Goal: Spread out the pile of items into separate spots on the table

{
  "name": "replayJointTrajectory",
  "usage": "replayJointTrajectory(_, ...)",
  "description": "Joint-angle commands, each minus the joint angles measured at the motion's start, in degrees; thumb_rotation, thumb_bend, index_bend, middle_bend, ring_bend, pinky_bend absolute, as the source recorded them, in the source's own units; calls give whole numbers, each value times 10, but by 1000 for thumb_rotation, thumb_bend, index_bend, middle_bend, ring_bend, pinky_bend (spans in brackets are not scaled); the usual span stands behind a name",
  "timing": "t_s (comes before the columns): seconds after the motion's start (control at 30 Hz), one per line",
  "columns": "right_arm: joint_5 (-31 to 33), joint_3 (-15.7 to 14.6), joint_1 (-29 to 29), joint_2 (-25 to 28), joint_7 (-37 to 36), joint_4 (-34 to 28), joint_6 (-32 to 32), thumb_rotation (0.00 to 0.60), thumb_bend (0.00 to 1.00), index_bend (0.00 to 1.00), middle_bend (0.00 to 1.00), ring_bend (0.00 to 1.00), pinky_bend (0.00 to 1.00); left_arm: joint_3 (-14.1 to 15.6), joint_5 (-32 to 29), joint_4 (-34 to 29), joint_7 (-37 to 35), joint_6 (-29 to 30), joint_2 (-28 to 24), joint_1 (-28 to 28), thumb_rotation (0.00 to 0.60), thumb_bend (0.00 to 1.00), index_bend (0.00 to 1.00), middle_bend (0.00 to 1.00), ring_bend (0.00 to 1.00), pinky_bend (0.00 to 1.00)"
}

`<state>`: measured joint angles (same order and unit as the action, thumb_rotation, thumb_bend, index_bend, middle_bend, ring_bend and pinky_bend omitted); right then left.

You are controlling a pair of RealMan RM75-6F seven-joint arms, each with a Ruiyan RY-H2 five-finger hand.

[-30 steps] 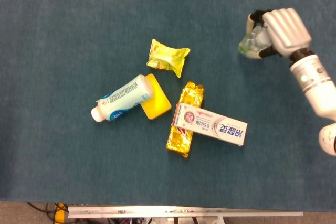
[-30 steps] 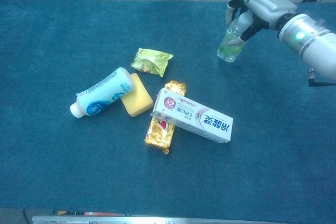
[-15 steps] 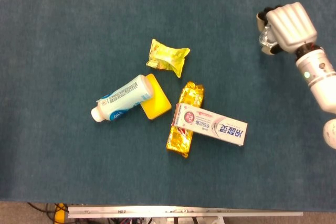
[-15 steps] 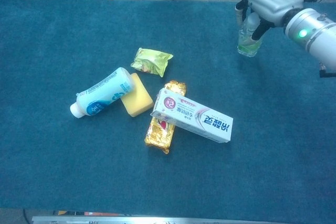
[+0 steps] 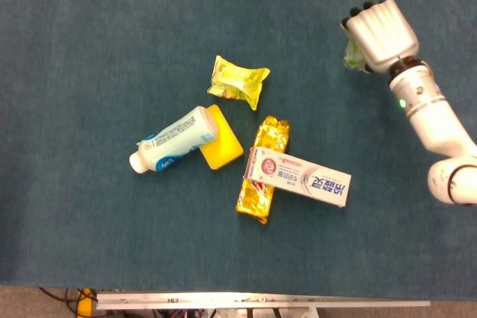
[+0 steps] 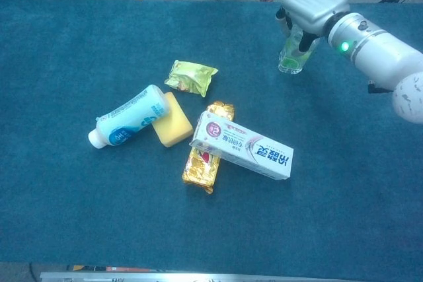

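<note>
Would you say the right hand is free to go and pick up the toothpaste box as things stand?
Probably not yet. The right hand is holding a small green bottle, so its fingers are occupied. The toothpaste box itself lies uncovered on top of the gold packet.

The table (image 5: 89, 35) wears matt, felt-like blue cloth. The gold packet (image 5: 262, 176) is crinkled, shiny foil; the toothpaste box (image 5: 299, 177) glossy card. The sponge (image 5: 222, 143) looks matt; the hand (image 5: 381, 33) smooth pale plastic.
</note>
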<state>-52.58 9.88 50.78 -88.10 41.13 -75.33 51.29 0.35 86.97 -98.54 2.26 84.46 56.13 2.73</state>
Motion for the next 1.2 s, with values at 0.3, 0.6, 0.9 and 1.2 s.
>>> replayJointTrajectory(0.3,3,18,13,-23,-6,-14,36,600,101,263,321,200,352,-1,5,3,-6,11,-2,-4,600,372,325,210,134,239)
replayJointTrajectory(0.6,-41,39,-12,36,-91,-106,62,600,101,263,322,199,352,-2,5,2,-9,20,-7,-9,600,373,325,210,134,239)
replayJointTrajectory(0.9,-85,20,-24,98,-167,-214,13,600,49,263,323,200,352,1,5,-2,-5,20,-10,-12,600,373,325,210,134,239)
replayJointTrajectory(1.2,-139,-12,-28,131,-211,-290,-23,600,0,263,325,203,360,4,1,-7,-4,29,-19,-22,600,372,325,210,134,239)
